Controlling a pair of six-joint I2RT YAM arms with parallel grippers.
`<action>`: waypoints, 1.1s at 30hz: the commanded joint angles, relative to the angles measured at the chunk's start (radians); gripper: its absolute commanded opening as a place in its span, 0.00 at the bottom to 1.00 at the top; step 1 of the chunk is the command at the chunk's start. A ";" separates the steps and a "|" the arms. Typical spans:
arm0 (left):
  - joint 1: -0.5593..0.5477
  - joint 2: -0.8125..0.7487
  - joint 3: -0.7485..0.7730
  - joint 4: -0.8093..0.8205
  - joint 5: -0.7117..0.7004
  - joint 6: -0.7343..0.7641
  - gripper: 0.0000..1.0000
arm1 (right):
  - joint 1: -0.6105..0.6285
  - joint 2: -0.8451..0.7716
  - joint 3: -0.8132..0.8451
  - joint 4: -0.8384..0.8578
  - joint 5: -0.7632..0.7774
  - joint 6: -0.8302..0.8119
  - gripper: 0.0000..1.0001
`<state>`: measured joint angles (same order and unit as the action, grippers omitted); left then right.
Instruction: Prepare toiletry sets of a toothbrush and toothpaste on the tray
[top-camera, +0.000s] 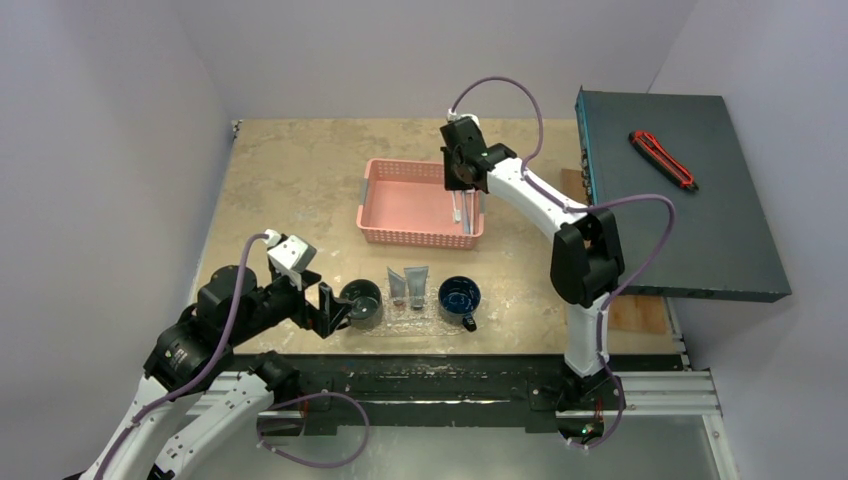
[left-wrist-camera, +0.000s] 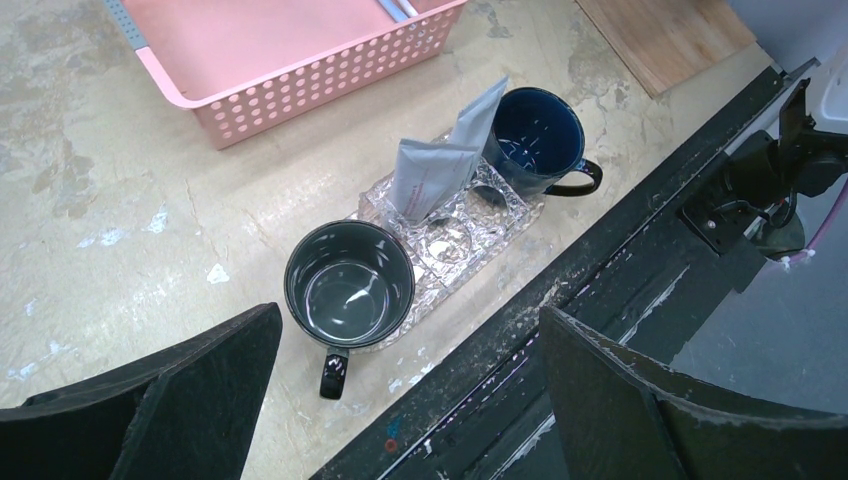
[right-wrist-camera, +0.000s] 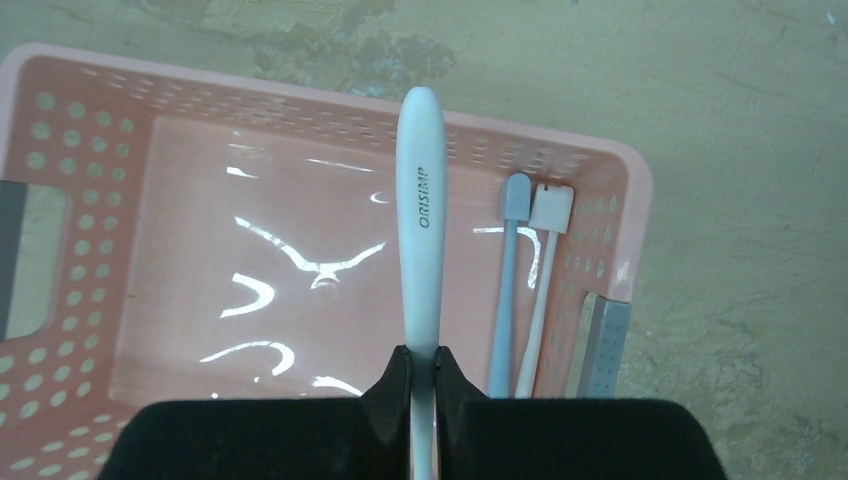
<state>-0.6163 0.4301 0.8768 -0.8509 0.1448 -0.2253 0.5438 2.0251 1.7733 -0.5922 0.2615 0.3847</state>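
Fetching step: right gripper (right-wrist-camera: 422, 362) pinches a white toothbrush (right-wrist-camera: 420, 220) over the pink basket (right-wrist-camera: 520, 135), seemingly clear of its floor; left gripper (top-camera: 333, 308) gapes wide. Next, carry it toward seven o'clock onto the tray (left-wrist-camera: 455, 250) beside the tubes (left-wrist-camera: 430, 180).

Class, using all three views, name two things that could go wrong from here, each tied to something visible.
1. The right gripper pinches the white toothbrush at a narrow spot, and a long length sticks out, so it might pivot or slip.
2. On the tray, two tubes lean between two mugs; setting the brush there could topple them.
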 joint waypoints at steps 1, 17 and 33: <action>0.004 0.010 -0.002 0.024 -0.001 -0.006 1.00 | 0.003 -0.118 -0.032 0.068 -0.050 0.002 0.00; 0.005 0.029 0.004 0.048 0.068 -0.014 1.00 | 0.208 -0.399 -0.136 0.077 -0.097 -0.162 0.00; 0.004 0.020 0.020 0.096 0.195 -0.121 1.00 | 0.368 -0.686 -0.363 0.069 -0.372 -0.290 0.00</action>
<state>-0.6163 0.4564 0.8768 -0.8223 0.2890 -0.2787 0.8749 1.4227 1.4483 -0.5381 0.0170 0.1516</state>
